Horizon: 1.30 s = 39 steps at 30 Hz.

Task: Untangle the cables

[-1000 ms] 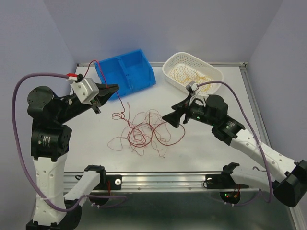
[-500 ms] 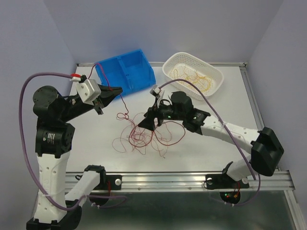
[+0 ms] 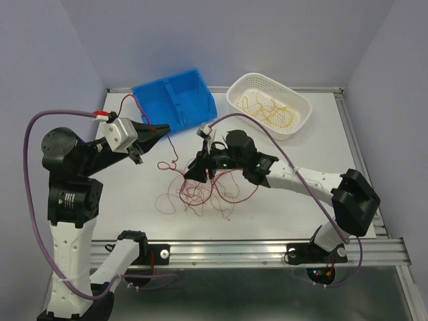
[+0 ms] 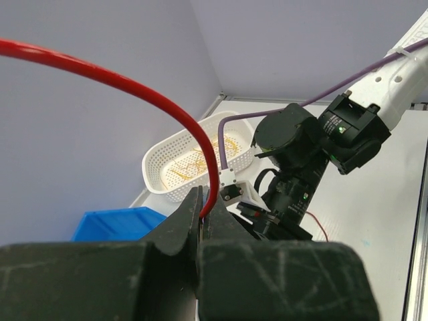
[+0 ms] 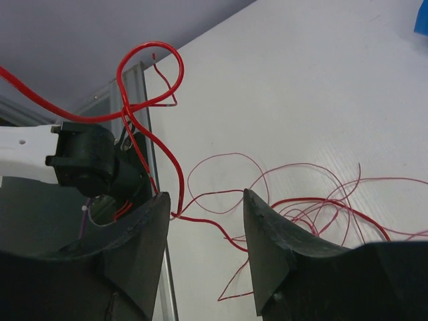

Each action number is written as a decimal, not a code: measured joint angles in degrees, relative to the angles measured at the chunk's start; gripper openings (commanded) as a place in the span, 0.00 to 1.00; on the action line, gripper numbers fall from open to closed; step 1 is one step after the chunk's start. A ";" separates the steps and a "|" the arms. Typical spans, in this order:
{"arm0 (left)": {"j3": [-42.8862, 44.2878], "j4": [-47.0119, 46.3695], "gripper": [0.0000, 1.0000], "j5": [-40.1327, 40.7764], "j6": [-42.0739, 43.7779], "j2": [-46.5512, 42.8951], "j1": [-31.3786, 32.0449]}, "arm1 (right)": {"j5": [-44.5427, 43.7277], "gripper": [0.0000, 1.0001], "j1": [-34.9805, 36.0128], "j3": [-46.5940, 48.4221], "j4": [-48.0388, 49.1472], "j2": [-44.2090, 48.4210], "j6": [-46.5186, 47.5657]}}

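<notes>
Top view: dark red cables [image 3: 200,190] lie tangled mid-surface [image 3: 127,200]; left wrist view: left gripper [image 4: 202,200] clamped on one red strand [image 4: 134,87]; right wrist view: right gripper [image 5: 204,197] — jaws partly open — straddles another strand [image 5: 194,218] without pinching it.

The left arm [image 3: 67,247] and right arm [image 3: 314,181] pair white link shells with black joint housings, a purple-grey cable [image 3: 67,113] trails behind the black tapered left claw [image 3: 164,129] and right claw [image 3: 192,175], and a green light [image 4: 343,123] glows behind the latter.
</notes>
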<state>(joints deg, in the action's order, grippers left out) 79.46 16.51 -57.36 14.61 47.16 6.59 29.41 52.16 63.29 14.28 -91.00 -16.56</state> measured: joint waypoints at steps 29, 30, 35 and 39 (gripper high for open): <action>-1.14 -0.92 0.00 -0.70 -0.59 1.09 0.00 | 1.36 0.48 1.60 1.27 3.63 0.46 0.74; -1.14 -0.92 0.00 -0.70 -0.59 1.09 0.00 | 1.16 0.45 2.03 1.49 3.30 -0.11 1.01; -1.25 -0.96 0.00 -0.70 -0.59 1.07 0.00 | 0.98 0.14 2.69 1.60 2.58 -0.68 1.53; -1.70 -1.20 0.00 -0.66 -0.59 1.07 0.00 | 0.35 0.01 2.69 1.77 2.60 -0.63 1.81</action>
<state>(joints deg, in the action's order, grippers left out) 77.76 15.31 -58.02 14.02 48.23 6.59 29.76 54.85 65.06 16.88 -91.64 -14.74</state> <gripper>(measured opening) 0.048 0.071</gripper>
